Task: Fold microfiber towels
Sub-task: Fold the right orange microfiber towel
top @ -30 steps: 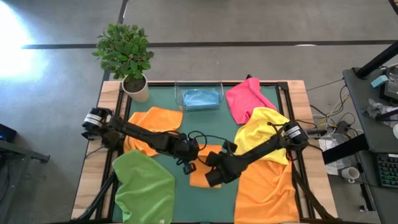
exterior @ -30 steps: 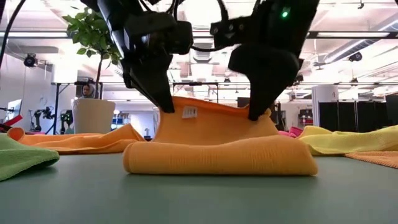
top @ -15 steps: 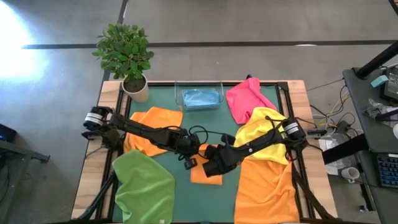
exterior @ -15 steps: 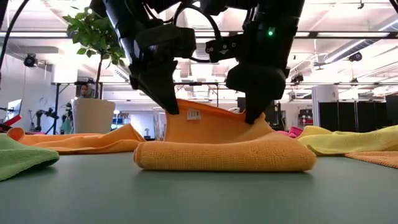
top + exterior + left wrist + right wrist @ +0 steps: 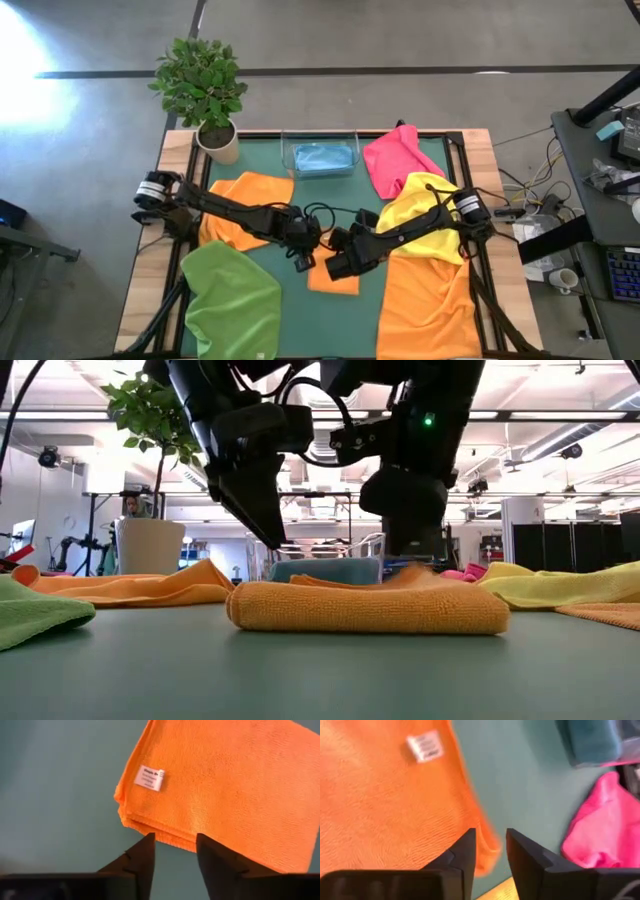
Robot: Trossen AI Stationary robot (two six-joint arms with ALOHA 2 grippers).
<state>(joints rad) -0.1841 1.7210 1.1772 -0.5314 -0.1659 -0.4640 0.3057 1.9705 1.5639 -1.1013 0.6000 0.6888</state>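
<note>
A folded orange microfiber towel (image 5: 334,276) lies flat on the green table mat; its white label (image 5: 150,777) faces up near one corner. My left gripper (image 5: 175,851) is open above the towel's layered edge, and the low view shows it clear of the cloth (image 5: 370,608). My right gripper (image 5: 490,851) is open too. It stands close over the towel's other far corner, its fingers on either side of that edge. Both grippers meet at mid-table (image 5: 320,255).
Loose towels lie around: orange (image 5: 247,196) and green (image 5: 232,297) to the left, yellow (image 5: 425,212), orange (image 5: 430,305) and pink (image 5: 392,160) to the right. A clear tray (image 5: 321,170) at the far edge holds a light blue towel (image 5: 322,157). A potted plant (image 5: 217,140) stands far left.
Both grippers have opened and let go of the orange towel's raised far edge. That edge has dropped onto the folded layers, and the towel now lies flat. Before letting go, my right gripper carried its corner toward the table's far side.
</note>
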